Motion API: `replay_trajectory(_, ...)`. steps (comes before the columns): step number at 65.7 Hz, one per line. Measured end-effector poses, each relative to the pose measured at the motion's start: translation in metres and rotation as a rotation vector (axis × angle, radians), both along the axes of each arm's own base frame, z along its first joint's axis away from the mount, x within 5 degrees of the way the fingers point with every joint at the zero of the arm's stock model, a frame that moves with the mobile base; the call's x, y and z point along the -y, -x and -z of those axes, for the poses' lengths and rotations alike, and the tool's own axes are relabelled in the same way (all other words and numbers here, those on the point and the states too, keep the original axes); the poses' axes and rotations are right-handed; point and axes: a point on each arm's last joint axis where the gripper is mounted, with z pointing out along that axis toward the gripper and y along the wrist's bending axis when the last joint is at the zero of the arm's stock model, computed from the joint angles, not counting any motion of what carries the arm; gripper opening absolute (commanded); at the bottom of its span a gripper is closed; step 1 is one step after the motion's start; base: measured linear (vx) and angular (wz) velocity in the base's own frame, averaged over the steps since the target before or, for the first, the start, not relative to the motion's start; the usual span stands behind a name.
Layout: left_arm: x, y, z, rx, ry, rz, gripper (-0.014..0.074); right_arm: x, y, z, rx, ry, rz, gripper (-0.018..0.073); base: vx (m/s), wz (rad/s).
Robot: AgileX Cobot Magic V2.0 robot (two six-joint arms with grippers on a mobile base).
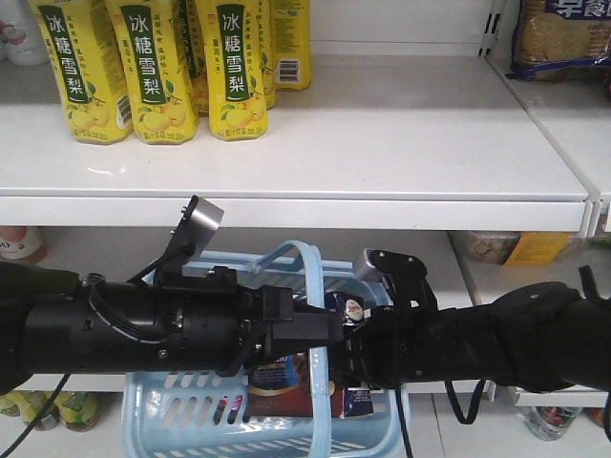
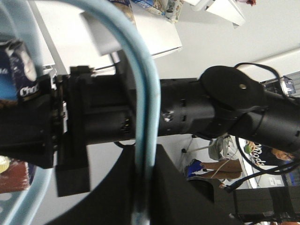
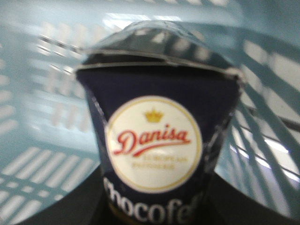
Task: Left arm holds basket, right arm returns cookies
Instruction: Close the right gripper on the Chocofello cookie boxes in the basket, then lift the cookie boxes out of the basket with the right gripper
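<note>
Right gripper [image 1: 358, 329] clasps cookies [image 3: 154, 140] inside basket [image 1: 162, 401], handle [image 2: 145, 93] arching across it, yellow bottles [image 1: 158, 67] shelved above.

The basket [image 1: 162, 401] is showing smooth light blue plastic, its slotted walls catching a soft sheen, and its handle [image 2: 146, 93] is gleaming the same way. The box [image 3: 154, 140] is looking like glossy printed cardboard, its creased top edge reflecting bright streaks. The left arm [image 1: 115, 329] is showing a hard black casing, mostly matt with faint highlights. The block [image 1: 202, 221] on its bracket is looking like matt dark plastic. The right arm [image 1: 535, 329] is wearing a smooth black casing that is looking hard. The shelf [image 1: 382, 134] is looking like smooth white painted metal, semi-gloss. Bottles [image 1: 158, 67] at its back left corner are wearing glossy yellow printed wraps.
</note>
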Motion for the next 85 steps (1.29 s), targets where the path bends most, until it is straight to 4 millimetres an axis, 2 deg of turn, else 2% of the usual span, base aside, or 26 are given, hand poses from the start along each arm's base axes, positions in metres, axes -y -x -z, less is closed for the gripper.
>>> replay_trajectory(28, 0.000, 0.001, -0.001, -0.001, 0.008, 0.008, -0.0003, 0.024, 0.035, -0.030, 0.100, 0.015, 0.019, 0.0099, 0.00, 0.00)
replay_trajectory(50, 0.000, 0.001, -0.001, -0.002, 0.008, 0.008, -0.0003, 0.067, 0.060, -0.072, 0.193, 0.043, 0.037, 0.0104, 0.00, 0.00)
replay_trajectory(60, 0.000, 0.001, -0.001, -0.002, 0.008, 0.008, -0.0003, 0.085, 0.082, -0.095, 0.275, 0.055, 0.038, 0.0106, 0.00, 0.00)
replay_trajectory(72, 0.000, 0.001, -0.001, -0.002, 0.008, 0.008, -0.0003, 0.089, 0.108, -0.124, 0.369, 0.038, 0.002, 0.0107, 0.00, 0.00)
replay_trajectory(79, 0.000, 0.001, -0.001, -0.002, 0.008, 0.008, -0.0003, 0.092, 0.116, -0.148, 0.408, 0.067, -0.015, 0.0109, 0.00, 0.00)
replay_trajectory(85, 0.000, 0.001, -0.001, -0.002, 0.008, 0.008, -0.0003, 0.096, 0.118, -0.176, 0.459, 0.092, 0.010, 0.0110, 0.00, 0.00)
